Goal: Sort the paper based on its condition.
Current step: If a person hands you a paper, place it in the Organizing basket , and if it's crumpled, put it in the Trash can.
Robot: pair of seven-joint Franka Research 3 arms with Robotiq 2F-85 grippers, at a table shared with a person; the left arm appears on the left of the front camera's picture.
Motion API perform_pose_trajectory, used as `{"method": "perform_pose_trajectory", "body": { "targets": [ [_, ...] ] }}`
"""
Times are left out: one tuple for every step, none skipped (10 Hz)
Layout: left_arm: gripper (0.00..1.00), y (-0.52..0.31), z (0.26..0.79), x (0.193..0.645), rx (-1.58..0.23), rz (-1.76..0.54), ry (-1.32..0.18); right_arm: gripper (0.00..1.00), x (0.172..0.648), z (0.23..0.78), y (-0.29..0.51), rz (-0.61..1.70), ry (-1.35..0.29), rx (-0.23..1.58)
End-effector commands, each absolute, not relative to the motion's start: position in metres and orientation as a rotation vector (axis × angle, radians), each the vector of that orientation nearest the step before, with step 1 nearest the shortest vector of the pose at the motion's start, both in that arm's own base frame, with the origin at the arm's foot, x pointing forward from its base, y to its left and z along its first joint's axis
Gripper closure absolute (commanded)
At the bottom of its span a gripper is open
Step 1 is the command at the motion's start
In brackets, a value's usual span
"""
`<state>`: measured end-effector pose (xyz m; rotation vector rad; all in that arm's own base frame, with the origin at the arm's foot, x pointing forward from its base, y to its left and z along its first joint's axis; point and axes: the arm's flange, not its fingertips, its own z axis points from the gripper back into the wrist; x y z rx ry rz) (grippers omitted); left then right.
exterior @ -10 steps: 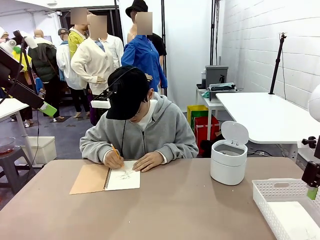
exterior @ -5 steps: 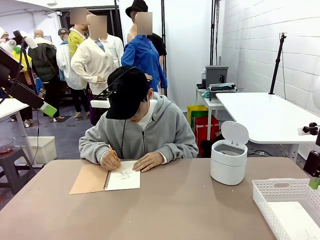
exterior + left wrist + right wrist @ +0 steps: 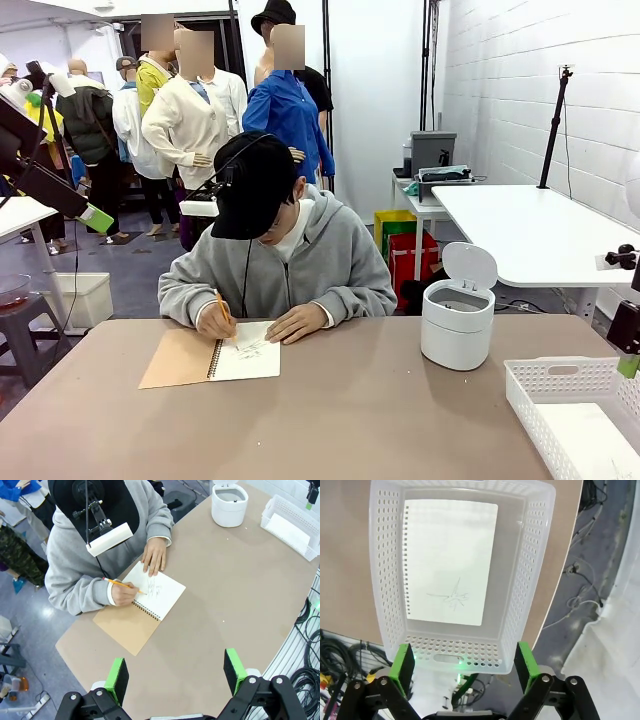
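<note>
A smooth white sheet of paper (image 3: 450, 562) with a small pencil sketch lies flat in the white perforated basket (image 3: 536, 565). My right gripper (image 3: 465, 662) hangs open above the basket's near end, holding nothing. At the front view's right edge the right gripper (image 3: 628, 348) is above the basket (image 3: 560, 385). My left gripper (image 3: 176, 675) is open and empty, high over the table's near side. In its view the basket's sheet (image 3: 286, 526) lies far right.
A person at the far side draws with a pencil in an open spiral notebook (image 3: 212, 355) with a brown cover (image 3: 129, 629), the other hand resting on the page. A small white bin (image 3: 457, 325) with its lid up stands beside the basket. Cables hang past the table's edge.
My right gripper has risen slightly. The person's pencil hand has shifted a little on the page.
</note>
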<state>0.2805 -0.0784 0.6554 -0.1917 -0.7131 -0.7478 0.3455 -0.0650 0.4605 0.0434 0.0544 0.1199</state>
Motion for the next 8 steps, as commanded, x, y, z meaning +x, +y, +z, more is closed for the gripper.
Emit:
{"method": "perform_pose_trajectory", "body": {
  "targets": [
    [0.00, -0.078, 0.655, 0.280, -0.200, -0.749, -0.716, 0.00, 0.349, 0.467, -0.037, 0.246, 0.024, 0.056],
    [0.00, -0.078, 0.655, 0.280, -0.200, -0.749, -0.716, 0.00, 0.350, 0.476, -0.011, 0.337, 0.018, 0.073],
    [0.00, -0.078, 0.655, 0.280, -0.200, -0.749, -0.716, 0.00, 0.353, 0.485, 0.013, 0.439, 0.018, 0.082],
    [0.00, -0.078, 0.655, 0.280, -0.200, -0.749, -0.716, 0.00, 0.354, 0.495, 0.043, 0.518, 0.000, 0.100],
    [0.00, -0.078, 0.655, 0.280, -0.200, -0.749, -0.716, 0.00, 0.358, 0.508, 0.068, 0.576, -0.068, 0.095],
    [0.00, -0.078, 0.655, 0.280, -0.200, -0.749, -0.716, 0.00, 0.365, 0.519, 0.092, 0.667, -0.118, 0.125],
    [0.00, -0.078, 0.655, 0.280, -0.200, -0.749, -0.716, 0.00, 0.370, 0.529, 0.116, 0.761, -0.151, 0.157],
    [0.00, -0.078, 0.655, 0.280, -0.200, -0.749, -0.716, 0.00, 0.383, 0.544, 0.140, 0.866, -0.191, 0.171]
  ]
}}
